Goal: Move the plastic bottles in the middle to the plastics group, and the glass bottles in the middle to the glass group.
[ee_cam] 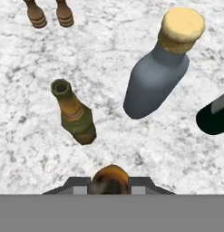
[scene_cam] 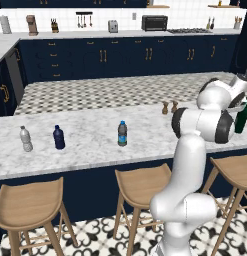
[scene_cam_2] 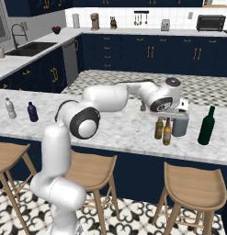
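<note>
Amber glass bottles: 2 counted, both now at the glass group end of the marble counter [scene_cam_2: 124, 131]. One amber bottle [ee_cam: 76, 115] stands free just beside the grey-blue stoppered bottle [ee_cam: 156, 74]; the second amber bottle [ee_cam: 109, 180] is clamped at the neck, gripper [ee_cam: 109, 183] jaws nearly closed on it, not yet released. Green wine bottle [scene_cam_2: 206, 125] stands near. Glass part judged almost done. Blue-capped plastic bottle [scene_cam: 122, 134]: 1, untouched mid-counter, well apart from plastics group: whitish bottle [scene_cam: 26, 139] + navy bottle [scene_cam: 59, 137].
</note>
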Available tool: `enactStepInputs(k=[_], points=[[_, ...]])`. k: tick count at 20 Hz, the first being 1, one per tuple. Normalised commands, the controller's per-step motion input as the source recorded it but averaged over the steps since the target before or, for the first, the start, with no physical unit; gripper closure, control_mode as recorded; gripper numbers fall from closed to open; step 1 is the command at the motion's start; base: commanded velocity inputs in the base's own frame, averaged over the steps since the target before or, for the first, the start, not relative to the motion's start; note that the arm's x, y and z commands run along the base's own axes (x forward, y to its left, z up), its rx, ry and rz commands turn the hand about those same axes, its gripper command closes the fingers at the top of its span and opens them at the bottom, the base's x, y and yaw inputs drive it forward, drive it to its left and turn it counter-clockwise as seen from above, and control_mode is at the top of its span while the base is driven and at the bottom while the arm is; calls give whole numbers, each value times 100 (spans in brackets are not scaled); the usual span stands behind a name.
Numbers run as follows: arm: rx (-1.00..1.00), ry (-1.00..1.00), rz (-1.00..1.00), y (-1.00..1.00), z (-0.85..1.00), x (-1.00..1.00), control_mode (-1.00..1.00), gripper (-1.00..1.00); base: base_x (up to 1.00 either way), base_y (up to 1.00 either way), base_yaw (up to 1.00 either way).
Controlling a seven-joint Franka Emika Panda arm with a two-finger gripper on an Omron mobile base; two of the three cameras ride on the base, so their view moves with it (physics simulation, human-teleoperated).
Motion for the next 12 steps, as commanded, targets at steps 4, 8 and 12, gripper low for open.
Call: enactStepInputs(k=[4,8,12], points=[[0,0,0,-42,-20,20,-100,100,0,0,0],[0,0,0,-21,-24,25,-100,100,0,0,0],[1,0,0,-7,-30,21,-100,100,0,0,0]])
